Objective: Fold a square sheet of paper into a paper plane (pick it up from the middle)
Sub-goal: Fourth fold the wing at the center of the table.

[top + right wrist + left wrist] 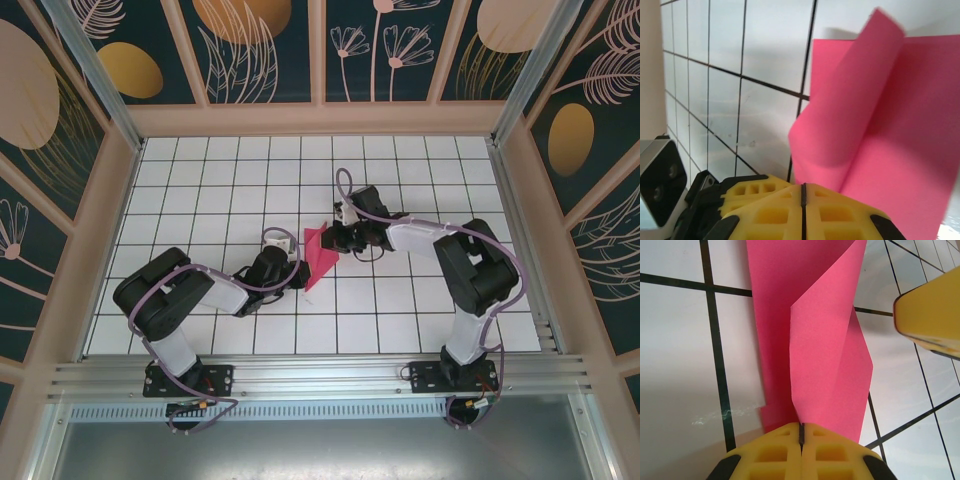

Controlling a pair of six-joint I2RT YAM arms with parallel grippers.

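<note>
The white tiled table [200,180] with its dark grid lines fills the floor of the enclosure, ringed by dark panels [260,50] painted with leaves and flowers. From the near edge the left arm [170,300] and the right arm [470,265] both bend inward and meet near the middle of the table. Between them is the pink paper [318,255], partly folded, its lower point resting on the tiles and its upper part raised between the two wrists. From the left wrist the pink paper [815,365] shows a long strip with one flap creased over it, standing up from the tiles. From the right wrist the pink paper [890,125] has a flap curling up and over toward the camera. The left gripper [801,432] has its yellow pads pressed together, with the paper's fold running straight into the seam, so it pinches the sheet. The right gripper [803,192] also has its pads pressed together, at the paper's edge; whether paper sits between them cannot be told.
</note>
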